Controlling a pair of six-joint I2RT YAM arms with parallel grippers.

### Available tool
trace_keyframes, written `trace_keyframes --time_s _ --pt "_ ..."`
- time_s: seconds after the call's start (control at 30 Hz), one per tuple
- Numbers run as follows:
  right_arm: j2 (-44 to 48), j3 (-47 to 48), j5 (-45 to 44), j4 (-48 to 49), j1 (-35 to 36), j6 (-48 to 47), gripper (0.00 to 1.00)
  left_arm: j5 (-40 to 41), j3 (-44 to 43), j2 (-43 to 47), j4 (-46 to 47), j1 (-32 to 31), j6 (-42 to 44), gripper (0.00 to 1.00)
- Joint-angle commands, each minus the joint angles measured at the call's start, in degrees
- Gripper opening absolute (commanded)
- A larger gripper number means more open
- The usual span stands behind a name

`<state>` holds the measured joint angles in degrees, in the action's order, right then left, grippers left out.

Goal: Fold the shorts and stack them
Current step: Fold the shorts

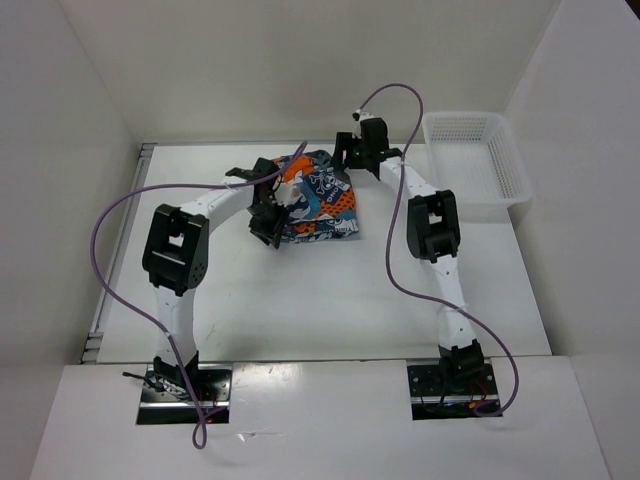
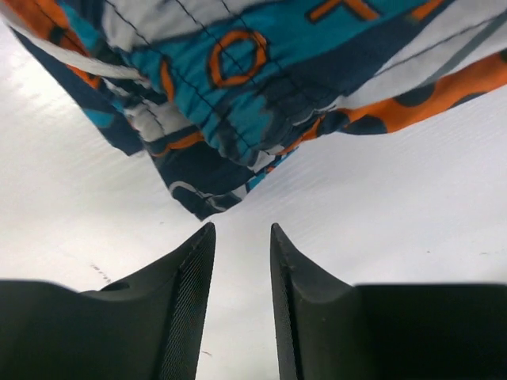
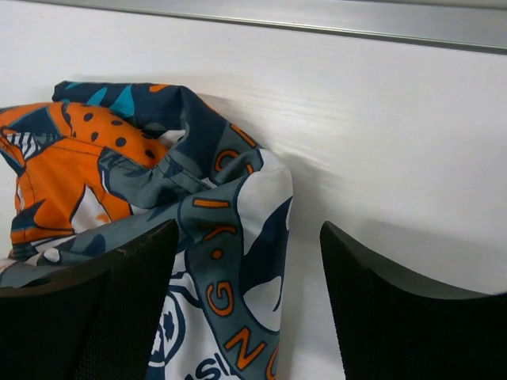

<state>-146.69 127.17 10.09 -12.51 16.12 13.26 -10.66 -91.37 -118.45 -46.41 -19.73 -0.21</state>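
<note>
The shorts (image 1: 322,202), printed in orange, teal, grey and white, lie bunched in a folded heap at the back middle of the table. My left gripper (image 1: 270,216) is at their left edge. In the left wrist view its fingers stand apart with only bare table between them, so the left gripper (image 2: 242,231) is open, and the shorts (image 2: 238,87) lie just beyond its tips. My right gripper (image 1: 346,156) is at the heap's far right corner. In the right wrist view the right gripper (image 3: 249,231) is wide open, with a fold of the shorts (image 3: 230,214) lying between its fingers, against the left one.
A white mesh basket (image 1: 516,172) stands at the back right of the table, with nothing visible in it. A metal rail (image 3: 317,14) runs along the table's far edge. Purple cables loop from both arms over the table. White walls close in the back and both sides.
</note>
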Motion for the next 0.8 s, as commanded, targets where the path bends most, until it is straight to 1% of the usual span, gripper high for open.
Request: trace_keyframes --time_s 0.0,0.07,0.1,0.17,0.23,0.27,0.3,0.33,0.37,0.4,0.43,0.47,0.5,0.53,0.57,0.6,0.63,0.7,0.73,0.77 --pt "3.68 0.71 3.18 1.44 -0.12 -2.18 0.79 1.95 -3.2 1.55 -0.7 -0.31 0.21 0.42" --pt "6.23 0.71 3.18 1.44 -0.12 -3.58 0.82 2.48 -3.81 3.04 -0.7 -0.31 0.21 0.42" --pt "7.29 0.71 3.18 0.83 -0.12 -4.2 0.88 3.26 -3.81 3.75 -0.7 -0.31 0.21 0.42" --pt "9.75 -0.08 2.31 0.21 -0.12 -5.6 0.88 3.97 -3.81 6.11 -0.7 -0.31 0.21 0.43" --pt "14.31 -1.04 0.73 -0.41 -0.12 -7.97 0.91 4.77 -2.68 8.05 -0.17 -0.31 0.21 0.44" --pt "15.98 -2.7 -0.32 -1.1 -0.12 -8.94 0.91 5.38 -2.67 10.15 -0.17 0.47 0.21 0.51" --pt "19.65 -3.77 -2.85 -1.11 -0.12 -11.12 1.0 5.9 -2.15 11.13 0.44 1.52 0.21 0.52" --pt "21.6 -4.99 -3.92 -1.63 -0.12 -12.54 1.0 5.91 -2.14 12.18 0.45 2.32 0.21 0.53" --pt "23.54 -8.14 -4.63 -1.64 -0.12 -14.21 1.0 6.43 -1.45 14.37 1.06 3.28 0.21 0.56" --pt "25.65 -10.0 -6.29 -2.25 -0.12 -15.79 1.0 7.65 -1.44 15.44 1.93 5.64 0.21 0.57" --pt "30.02 -14.37 -6.83 -2.25 -0.82 -18.85 1.0 8.19 -0.92 16.4 1.94 7.14 0.21 0.59" --pt "32.32 -16.85 -6.83 -3.12 -0.83 -20.62 1.0 8.19 -0.91 18.41 2.72 8.81 0.21 0.61" --pt "34.7 -19.48 -6.84 -4.09 -2.22 -22.47 1.0 8.89 -0.13 19.48 3.69 12.48 0.21 0.61" --pt "39.42 -24.99 -6.23 -4.88 -2.84 -26.92 1.0 8.9 -0.12 20.45 4.22 14.43 0.21 0.63" --pt "41.73 -27.74 -5.26 -6.54 -3.46 -28.88 1.0 8.9 0.84 22.63 4.75 16.37 0.21 0.67" --pt "43.93 -30.29 -4.73 -7.69 -5.2 -30.29 1.0 8.29 2.67 23.78 6.15 19.95 0.21 0.68" --pt "48.13 -35.1 -3.94 -8.75 -6.18 -31.26 1.0 7.67 3.74 24.93 6.86 21.47 0.21 0.7" --pt "52.1 -39.26 -2.45 -12.08 -8.29 -31.98 1.0 7.06 6.19 28.53 9.23 24.11 0.21 0.76" --pt "53.95 -42.94 -1.74 -13.31 -10.21 -32.67 1.0 6.53 8.73 29.59 9.84 25.95 0.21 0.77" --pt "57.88 -44.54 -1.22 -14.2 -11.01 -32.68 1.0 6.52 9.8 31.42 10.98 26.84 0.21 0.79"
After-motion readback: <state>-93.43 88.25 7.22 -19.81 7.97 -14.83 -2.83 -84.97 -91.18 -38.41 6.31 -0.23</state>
